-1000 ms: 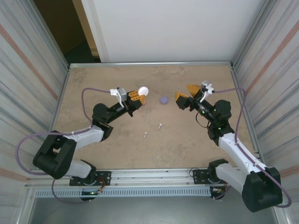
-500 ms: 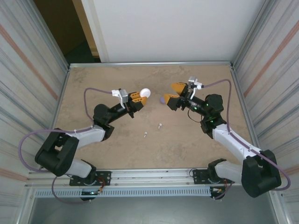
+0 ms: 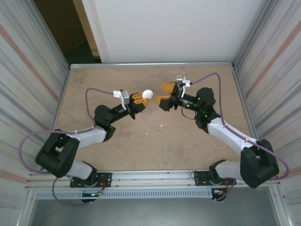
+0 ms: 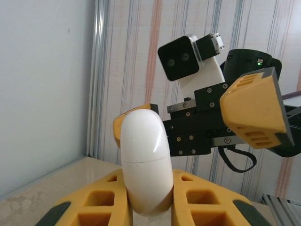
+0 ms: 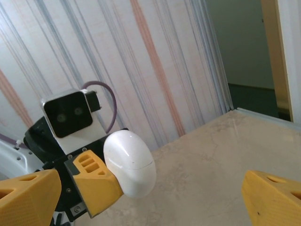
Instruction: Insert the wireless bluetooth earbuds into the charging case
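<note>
— Can you read anything on the white case (image 4: 145, 160)?
— No. You'll find its shell plain: no brand, no letters, no numbers.
— And the camera housing (image 4: 190, 59) at one o'clock from it, in the left wrist view?
— Nothing legible there either. The yellow fingers (image 4: 254, 110) and the surface (image 3: 188, 150) carry no marks you could read.

Top cam: high at near edge, looking down on whole table (image 3: 188, 150). Wrist cams face each other, close; both frame white case (image 4: 143, 160).
</note>
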You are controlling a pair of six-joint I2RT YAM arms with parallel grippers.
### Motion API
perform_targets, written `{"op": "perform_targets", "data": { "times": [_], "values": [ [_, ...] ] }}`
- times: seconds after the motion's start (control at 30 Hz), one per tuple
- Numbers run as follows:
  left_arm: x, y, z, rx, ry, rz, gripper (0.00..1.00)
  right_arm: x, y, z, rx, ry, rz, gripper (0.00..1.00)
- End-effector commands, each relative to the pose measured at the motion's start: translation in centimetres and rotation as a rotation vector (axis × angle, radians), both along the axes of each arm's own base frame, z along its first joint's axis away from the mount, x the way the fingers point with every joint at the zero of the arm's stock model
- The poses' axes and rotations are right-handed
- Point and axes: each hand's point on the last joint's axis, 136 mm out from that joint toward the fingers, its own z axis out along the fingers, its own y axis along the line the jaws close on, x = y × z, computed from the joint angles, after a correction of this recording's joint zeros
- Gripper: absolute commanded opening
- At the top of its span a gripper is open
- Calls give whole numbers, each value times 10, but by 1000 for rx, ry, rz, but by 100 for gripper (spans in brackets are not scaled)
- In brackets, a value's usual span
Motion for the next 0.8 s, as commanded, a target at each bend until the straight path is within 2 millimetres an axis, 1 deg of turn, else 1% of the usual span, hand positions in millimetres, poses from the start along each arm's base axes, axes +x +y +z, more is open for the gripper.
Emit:
{"op": "perform_targets", "data": {
  "times": [0.0,0.47,0.77],
  "values": [
    [-6,-1,20,-28,-82,-14,0,-1,8,9,-8,-44,27,97],
    [-9,-3,19,-23,-88,-28,0,14,19,2,-31,-12,7,95],
    [-10,-3,20,-21,-91,-33,0,22,21,-2,-42,-3,-17,95]
  ]
}}
